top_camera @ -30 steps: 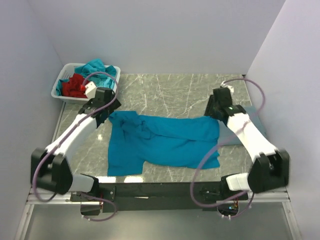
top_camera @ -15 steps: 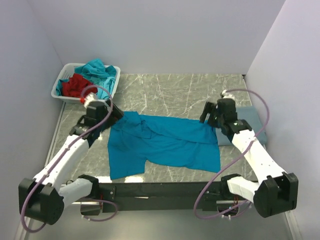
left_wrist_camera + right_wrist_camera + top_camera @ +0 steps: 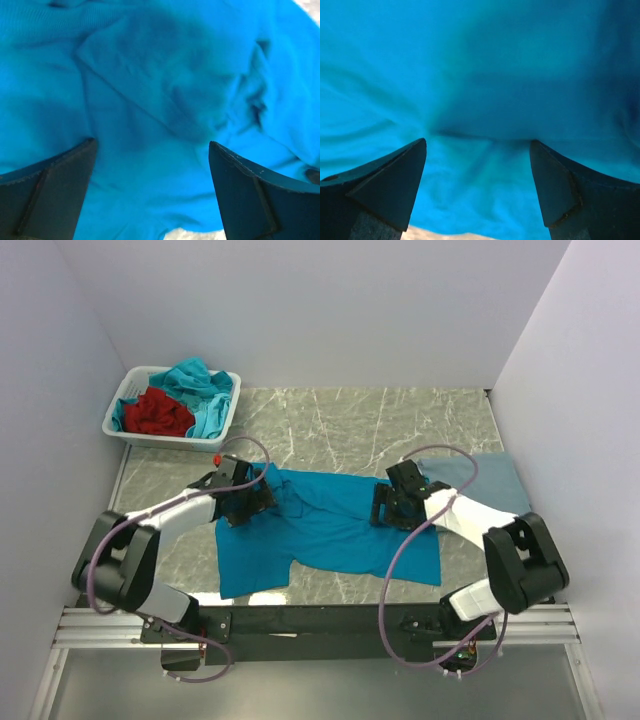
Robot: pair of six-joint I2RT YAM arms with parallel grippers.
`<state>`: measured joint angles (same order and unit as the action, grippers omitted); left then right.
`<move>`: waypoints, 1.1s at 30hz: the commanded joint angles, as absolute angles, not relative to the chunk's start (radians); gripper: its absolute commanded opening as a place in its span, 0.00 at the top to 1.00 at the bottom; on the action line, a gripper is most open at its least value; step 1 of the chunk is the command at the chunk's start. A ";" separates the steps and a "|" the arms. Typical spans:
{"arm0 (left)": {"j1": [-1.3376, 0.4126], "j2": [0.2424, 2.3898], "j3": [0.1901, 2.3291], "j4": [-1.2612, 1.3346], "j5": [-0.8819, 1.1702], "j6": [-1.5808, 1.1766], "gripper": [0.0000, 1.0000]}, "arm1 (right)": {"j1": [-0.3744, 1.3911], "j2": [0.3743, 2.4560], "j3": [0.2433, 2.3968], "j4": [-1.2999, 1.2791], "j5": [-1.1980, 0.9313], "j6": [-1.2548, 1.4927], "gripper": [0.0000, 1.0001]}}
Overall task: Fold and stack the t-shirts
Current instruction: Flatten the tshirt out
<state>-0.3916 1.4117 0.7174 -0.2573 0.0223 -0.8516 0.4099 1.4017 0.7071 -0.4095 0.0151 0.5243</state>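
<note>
Teal-blue t-shirt (image 3: 330, 535) lies spread and rumpled along the middle of the table's (image 3: 340, 420) near edge. We hold our left gripper (image 3: 152, 144) and right gripper (image 3: 477, 143) wide apart, low over its cloth, gripping nothing.

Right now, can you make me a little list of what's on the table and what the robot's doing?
Middle of table: teal shirt, spread out, wrinkled, partly folded
Right side: slate shirt, lying flat
Far left corner: basket
In basket: red shirt, turquoise shirt
Left end effector: open, low over teal shirt's left part
Right end effector: open, low over teal shirt's right part
</note>
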 commanded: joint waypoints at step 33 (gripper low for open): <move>-0.298 1.696 1.244 -0.290 0.057 -0.695 0.01 | 0.344 1.717 1.336 -0.485 0.074 0.456 0.09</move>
